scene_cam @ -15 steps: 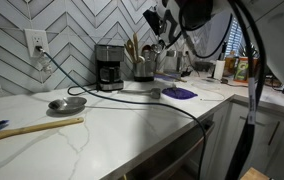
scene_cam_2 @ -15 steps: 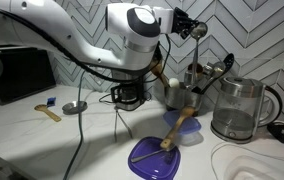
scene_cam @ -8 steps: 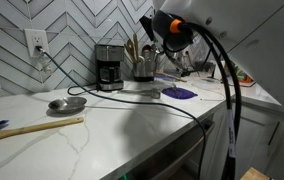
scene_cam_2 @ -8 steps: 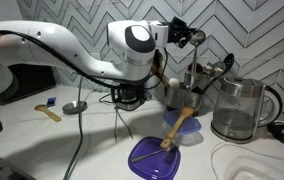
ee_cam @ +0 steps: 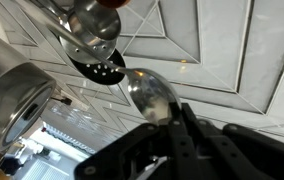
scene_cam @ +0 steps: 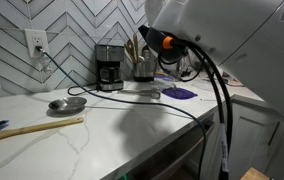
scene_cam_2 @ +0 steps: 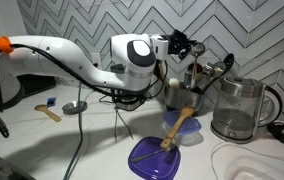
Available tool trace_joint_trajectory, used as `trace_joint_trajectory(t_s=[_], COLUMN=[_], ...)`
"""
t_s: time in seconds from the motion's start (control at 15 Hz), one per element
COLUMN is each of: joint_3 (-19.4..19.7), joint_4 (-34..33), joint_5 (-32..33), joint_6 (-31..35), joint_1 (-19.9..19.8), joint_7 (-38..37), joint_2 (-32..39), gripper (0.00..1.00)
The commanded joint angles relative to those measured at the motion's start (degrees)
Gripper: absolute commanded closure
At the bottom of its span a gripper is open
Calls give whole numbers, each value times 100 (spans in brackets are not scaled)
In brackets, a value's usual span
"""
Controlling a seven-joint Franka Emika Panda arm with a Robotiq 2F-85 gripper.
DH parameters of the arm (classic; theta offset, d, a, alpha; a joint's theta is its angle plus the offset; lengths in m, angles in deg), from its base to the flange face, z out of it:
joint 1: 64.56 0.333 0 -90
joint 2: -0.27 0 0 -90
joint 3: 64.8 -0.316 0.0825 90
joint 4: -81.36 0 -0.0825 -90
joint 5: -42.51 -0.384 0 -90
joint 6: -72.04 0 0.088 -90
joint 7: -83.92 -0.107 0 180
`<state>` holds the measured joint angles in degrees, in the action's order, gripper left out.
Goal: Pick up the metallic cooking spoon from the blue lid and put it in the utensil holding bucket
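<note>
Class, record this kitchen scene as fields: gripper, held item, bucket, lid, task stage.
gripper: black Robotiq gripper, shut, raised near the bucket's utensils
held item: shiny metallic cooking spoon, bowl sticking out past the fingers
bucket: metal utensil holding bucket, other utensils standing in it
lid: blue lid on the counter, wooden spoon resting on it
task stage: spoon off the lid, handle already down in the bucket

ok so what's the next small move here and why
Probably ease the hand down toward the bucket. It grips the spoon and appears to hang above the bucket, close to the utensils standing in it, so lowering before letting go looks safest.
</note>
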<state>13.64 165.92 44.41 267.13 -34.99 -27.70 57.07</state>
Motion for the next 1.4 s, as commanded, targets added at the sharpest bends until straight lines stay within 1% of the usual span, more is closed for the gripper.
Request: trace_joint_trajectory(t_s=[0.0,0.2,1.33], joint_3=[12,-47,-681], joint_4=[181,167,222], joint_5=[-114,-88,151], joint_6=[185,164,47], joint_1=[60,29,-196], joint_7=[-84,-70,73], joint_2=[120,173,149], gripper=[99,99,99])
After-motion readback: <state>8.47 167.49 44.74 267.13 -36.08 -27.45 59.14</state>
